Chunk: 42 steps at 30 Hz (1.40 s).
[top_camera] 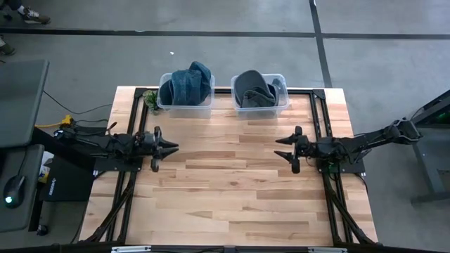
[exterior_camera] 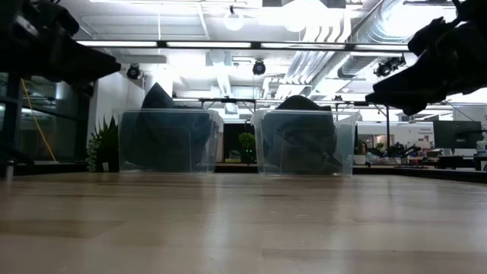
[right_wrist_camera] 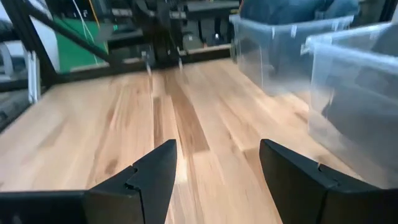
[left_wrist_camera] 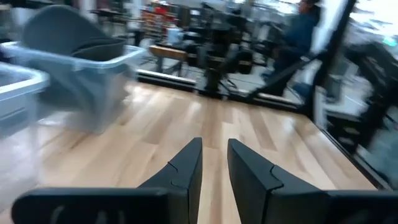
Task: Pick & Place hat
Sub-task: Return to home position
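Two clear plastic bins stand at the table's far edge. The left bin (top_camera: 185, 91) holds blue denim hats (top_camera: 191, 81), and the right bin (top_camera: 259, 93) holds grey hats (top_camera: 253, 90). In the low view the blue hats (exterior_camera: 169, 137) and grey hats (exterior_camera: 303, 137) show through the bin walls. My left gripper (top_camera: 176, 147) hovers over the table's left middle with its fingers nearly together and holds nothing. My right gripper (top_camera: 280, 148) hovers over the right middle, partly open and empty. Both point toward the table's centre.
A bare wooden tabletop (top_camera: 225, 190) lies between and in front of the two grippers. A small green plant (top_camera: 150, 100) stands beside the left bin. Black frame rails (top_camera: 320, 112) run along the table's sides. A person (left_wrist_camera: 305, 25) shows in the room beyond the table.
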### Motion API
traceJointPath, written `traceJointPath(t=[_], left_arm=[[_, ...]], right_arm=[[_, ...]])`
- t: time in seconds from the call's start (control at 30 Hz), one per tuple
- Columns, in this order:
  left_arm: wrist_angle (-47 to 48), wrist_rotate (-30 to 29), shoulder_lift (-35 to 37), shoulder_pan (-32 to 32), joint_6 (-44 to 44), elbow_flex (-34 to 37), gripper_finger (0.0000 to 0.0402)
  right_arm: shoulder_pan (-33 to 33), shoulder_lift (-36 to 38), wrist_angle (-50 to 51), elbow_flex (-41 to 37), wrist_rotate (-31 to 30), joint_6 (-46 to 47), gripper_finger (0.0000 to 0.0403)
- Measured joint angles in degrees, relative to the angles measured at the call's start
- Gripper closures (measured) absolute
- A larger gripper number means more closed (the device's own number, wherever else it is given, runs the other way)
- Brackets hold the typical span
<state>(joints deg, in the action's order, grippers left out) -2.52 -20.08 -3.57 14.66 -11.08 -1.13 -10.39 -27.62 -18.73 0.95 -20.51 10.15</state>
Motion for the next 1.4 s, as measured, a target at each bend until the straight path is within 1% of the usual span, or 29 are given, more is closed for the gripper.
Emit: traceJointPath(t=[0.13, 0.2, 0.27, 0.37, 0.47, 0.6, 0.67, 0.8, 1.07, 1.4], left_arm=[[0.63, 6.70, 0.00, 0.00, 4.12, 0.02, 0.0328], [0.96, 8.87, 0.00, 0.00, 5.99, 0.02, 0.0328], [1.01, 9.41, 0.00, 0.00, 7.63, 0.04, 0.0328], [1.01, 9.31, 0.00, 0.00, 10.31, 0.07, 0.0328], [1.20, 10.57, -0.02, 0.00, 12.69, 0.09, 0.0328], [1.75, 14.11, -0.02, 0.00, 15.19, 0.11, 0.0328], [1.88, 14.99, -0.02, 0.00, 16.27, 0.13, 0.0328], [1.88, 14.92, -0.02, 0.00, 19.86, 0.13, 0.0328], [1.84, 14.55, -0.02, 0.00, 22.44, 0.13, 0.0328], [1.29, 10.19, -0.02, -0.02, 22.43, 0.13, 0.0328]], right_arm=[[0.01, 0.00, 1.37, 0.00, -0.12, 0.32, 0.0179], [0.02, 0.00, 1.37, 0.00, 0.22, 0.33, 0.0179], [0.00, 0.00, 1.39, 0.00, 0.38, 0.33, 0.0179], [0.02, 0.00, 1.39, 0.00, -2.06, -0.28, 0.0179], [0.00, -0.02, 1.37, 0.00, -4.37, -2.63, 0.0179], [0.01, -0.02, 1.37, 0.00, -3.85, -0.26, 0.0179], [0.00, -0.02, 1.37, 0.00, -3.05, 0.13, 0.0179], [0.01, -0.04, 1.37, 0.02, -2.93, -0.06, 0.0179], [0.00, -0.04, 1.37, 0.04, -2.91, -0.06, 0.0179], [0.00, -0.04, 1.37, 0.04, -2.92, -0.08, 0.0179]])
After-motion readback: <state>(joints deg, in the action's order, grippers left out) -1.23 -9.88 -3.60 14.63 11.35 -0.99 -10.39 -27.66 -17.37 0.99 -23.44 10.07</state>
